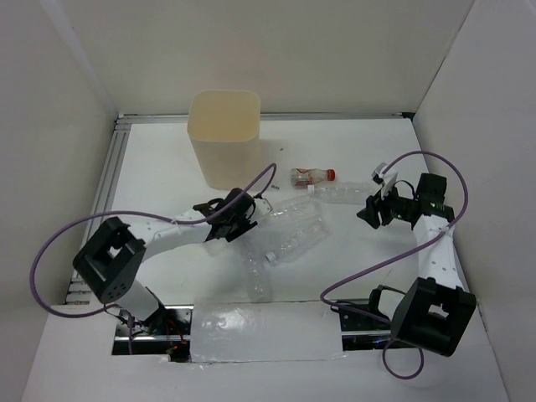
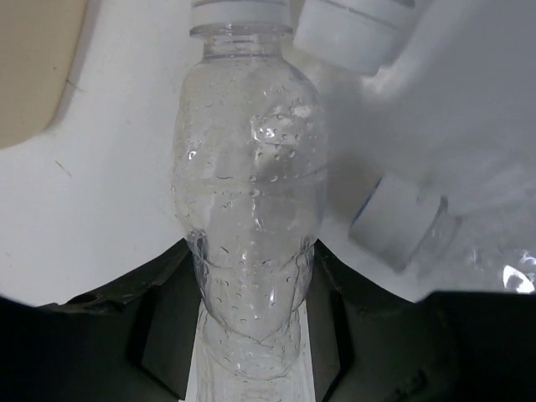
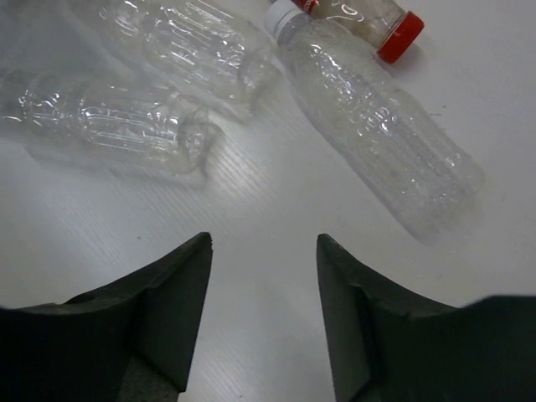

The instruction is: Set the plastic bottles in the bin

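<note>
Bin (image 1: 224,134) stands upright just beyond our left gripper (image 1: 230,219), which is clamped tight on the lower body of a clear bottle (image 2: 249,184) down among the others: we'd lift high, clear its rim, then release; right gripper (image 3: 264,276) hangs open and empty near the red-capped bottle (image 1: 311,176).

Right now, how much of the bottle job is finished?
Done: nothing visible; no bottle shows inside the bin. In hand: left jaws shut on one clear bottle. Left: the red-capped bottle and the other clear bottles lie on the table; right jaws open, empty.
</note>
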